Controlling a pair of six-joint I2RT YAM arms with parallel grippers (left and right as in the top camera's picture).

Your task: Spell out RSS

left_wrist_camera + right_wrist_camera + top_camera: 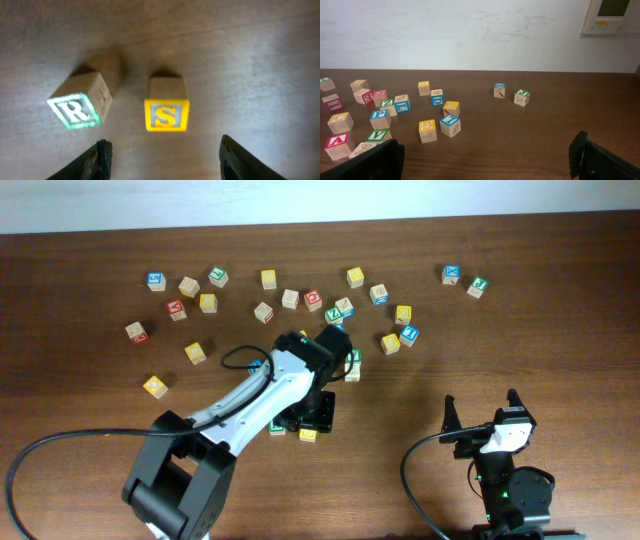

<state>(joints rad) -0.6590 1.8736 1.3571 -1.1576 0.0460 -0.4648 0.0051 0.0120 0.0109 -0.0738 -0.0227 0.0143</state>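
Note:
A green-faced R block [75,110] and a yellow-faced S block [166,114] stand side by side on the brown table, R left of S with a small gap. My left gripper [165,160] is open and empty, just short of the S block and apart from it. In the overhead view the R block [277,427] and S block [308,435] peek out beside the left gripper [310,415]. My right gripper [481,408] is open and empty at the front right, and it also shows in the right wrist view [487,162] above bare table.
Several loose letter blocks lie scattered across the back of the table [290,298]. A blue and a green block [452,274] sit apart at the back right. A yellow block [155,386] lies at the left. Blocks [427,130] lie ahead of the right gripper.

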